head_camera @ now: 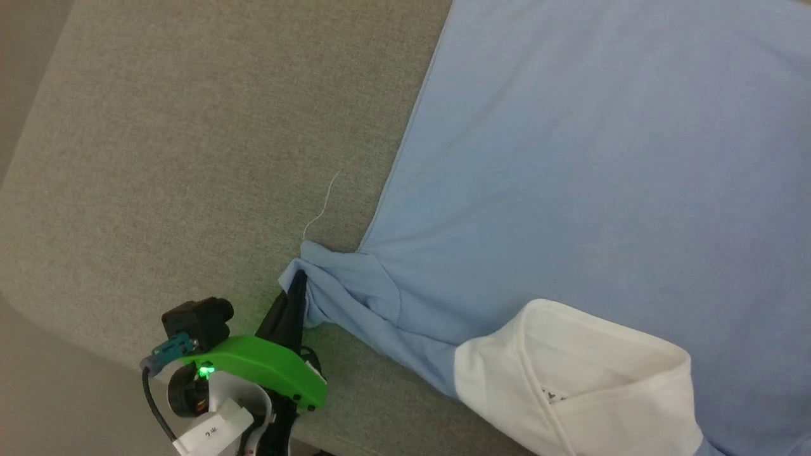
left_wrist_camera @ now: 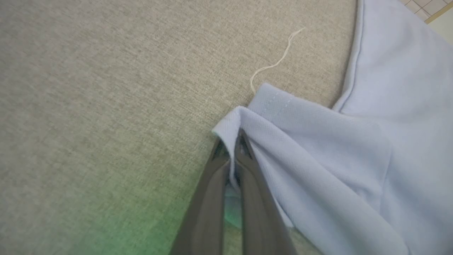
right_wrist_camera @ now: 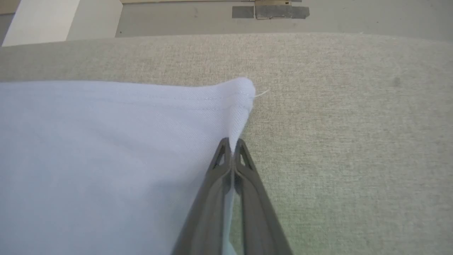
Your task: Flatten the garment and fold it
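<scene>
My left gripper (head_camera: pixel 298 284) was closed on the sleeve (head_camera: pixel 355 291) end of the shirt (head_camera: pixel 570 158), near the near left corner of the counter (head_camera: pixel 190 158). The shirt body lay spread away to its right. My right gripper (right_wrist_camera: pixel 231 143) pinched a hem corner (right_wrist_camera: pixel 240 92), close to a counter edge.

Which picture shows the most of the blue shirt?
The head view: the shirt lies spread out, white collar showing. The left wrist view shows its sleeve pinched in the left claw; the right wrist view, a corner pinched in the right claw.
</scene>
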Controlling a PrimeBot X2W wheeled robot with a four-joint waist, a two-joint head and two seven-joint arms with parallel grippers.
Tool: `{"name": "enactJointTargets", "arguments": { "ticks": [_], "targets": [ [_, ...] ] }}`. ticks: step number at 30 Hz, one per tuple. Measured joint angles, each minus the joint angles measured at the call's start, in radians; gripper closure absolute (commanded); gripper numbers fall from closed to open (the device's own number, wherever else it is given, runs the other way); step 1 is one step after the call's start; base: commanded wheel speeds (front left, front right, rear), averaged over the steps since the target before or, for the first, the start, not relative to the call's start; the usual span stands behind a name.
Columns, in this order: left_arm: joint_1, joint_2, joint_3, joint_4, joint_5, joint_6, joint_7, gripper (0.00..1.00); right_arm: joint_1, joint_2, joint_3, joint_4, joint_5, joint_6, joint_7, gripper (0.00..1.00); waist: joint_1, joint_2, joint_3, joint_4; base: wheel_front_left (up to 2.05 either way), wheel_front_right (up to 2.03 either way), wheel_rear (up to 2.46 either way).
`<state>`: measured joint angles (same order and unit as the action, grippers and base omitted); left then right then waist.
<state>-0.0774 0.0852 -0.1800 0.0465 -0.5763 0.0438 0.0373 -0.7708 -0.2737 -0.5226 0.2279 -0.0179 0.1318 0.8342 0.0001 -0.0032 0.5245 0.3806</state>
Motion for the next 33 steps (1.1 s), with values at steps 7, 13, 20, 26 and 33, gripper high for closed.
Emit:
{"name": "enactJointTargets", "arguments": {
  "ticks": [7, 13, 20, 26, 33],
  "targets": [
    [0.052, 0.035, 0.023, 0.018, -0.006, 0.02, 0.026, 1.0, 0.233, 0.047, 0.012, -0.046, 0.108, 0.0, -0.33, 1.0, 0.0, 0.0001, -0.101, -0.033, 0.0, 0.0, 0.0],
    [0.136, 0.081, 0.048, -0.001, -0.011, 0.047, 0.07, 1.0, 0.451, 0.137, -0.016, -0.083, 0.119, 0.0, -0.525, 1.0, 0.0, 0.0, -0.207, -0.087, 0.0, 0.0, 0.0],
    [0.198, 0.117, 0.067, -0.049, -0.016, 0.072, 0.112, 1.0, 0.645, 0.213, -0.046, -0.139, 0.149, 0.0, -0.571, 1.0, -0.0001, 0.0001, -0.306, -0.179, 0.0, 0.0, 0.0],
    [0.219, 0.126, 0.071, -0.075, -0.017, 0.084, 0.125, 1.0, 0.766, 0.222, -0.077, -0.112, 0.185, 0.0, -0.475, 1.0, -0.0001, 0.0, -0.369, -0.248, 0.0, 0.0, 0.0],
    [0.232, 0.129, 0.064, -0.088, -0.022, 0.085, 0.138, 1.0, 0.823, 0.222, -0.081, 0.005, 0.198, 0.001, -0.284, 1.0, -0.0001, 0.0, -0.42, -0.295, 0.0, 0.0, 0.0]
  ]
}}
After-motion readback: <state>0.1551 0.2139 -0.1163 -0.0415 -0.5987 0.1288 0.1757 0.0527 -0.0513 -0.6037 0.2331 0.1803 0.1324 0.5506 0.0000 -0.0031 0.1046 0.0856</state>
